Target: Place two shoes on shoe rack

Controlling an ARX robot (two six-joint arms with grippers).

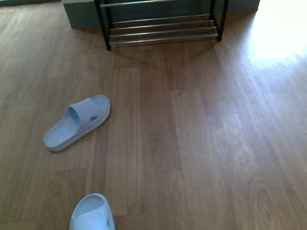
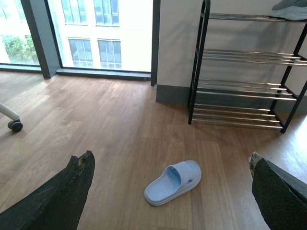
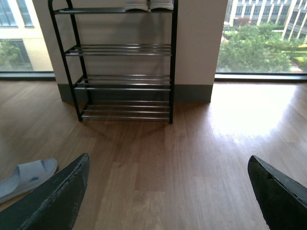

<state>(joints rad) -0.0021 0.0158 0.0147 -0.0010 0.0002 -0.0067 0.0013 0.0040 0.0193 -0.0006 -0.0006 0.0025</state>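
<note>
Far pale blue slide (image 1: 79,122) and near pale blue slide (image 1: 92,226) laid on wood floor (image 1: 213,141), well apart from shoe rack (image 1: 162,0). Left gripper (image 2: 170,157), right gripper (image 3: 168,159): jaws released, spread wide.

Shoe rack (image 1: 163,13) top centre, lower tiers apparently bare. Pale blue slide (image 1: 77,122) left of centre on wood floor (image 1: 213,141); second slide (image 1: 92,228) bottom left, cropped.

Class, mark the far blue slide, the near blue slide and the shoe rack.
far blue slide (image 1: 82,115), front view, on its strap.
near blue slide (image 1: 91,226), front view, on its strap.
shoe rack (image 1: 162,0), front view, on a chrome bar.
</note>
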